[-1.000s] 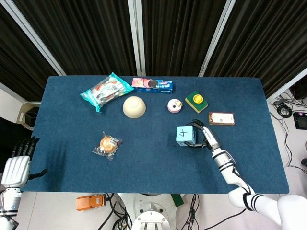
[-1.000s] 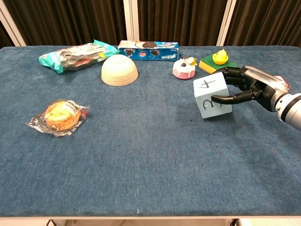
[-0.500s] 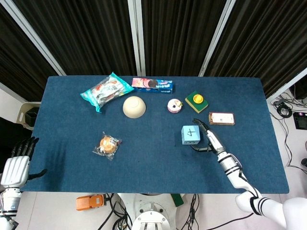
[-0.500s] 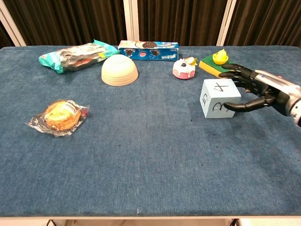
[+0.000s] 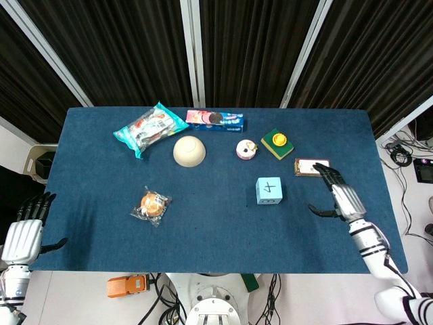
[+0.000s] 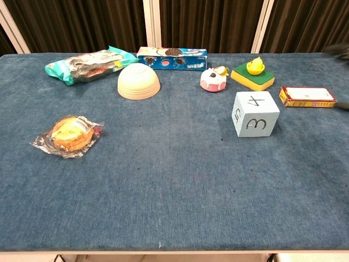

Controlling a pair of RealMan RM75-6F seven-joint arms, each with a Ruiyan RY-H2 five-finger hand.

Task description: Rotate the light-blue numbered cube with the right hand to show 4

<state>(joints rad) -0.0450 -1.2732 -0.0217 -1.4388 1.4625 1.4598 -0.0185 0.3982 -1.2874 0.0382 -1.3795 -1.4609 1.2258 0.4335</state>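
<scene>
— Head view: what are you seeing?
— I'm seeing my right hand (image 5: 340, 198) hanging with fingers apart, gripping nothing. The light-blue numbered cube (image 5: 268, 190) is sitting well apart, beyond the fingertips, 4 facing up.

— And the chest view?
— The cube (image 6: 254, 113) is resting flat, 4 on top, 3 toward me. I'm judging the turn done; next I'm only clearing the arm. Left hand (image 5: 26, 233) is idling, fingers apart.
</scene>
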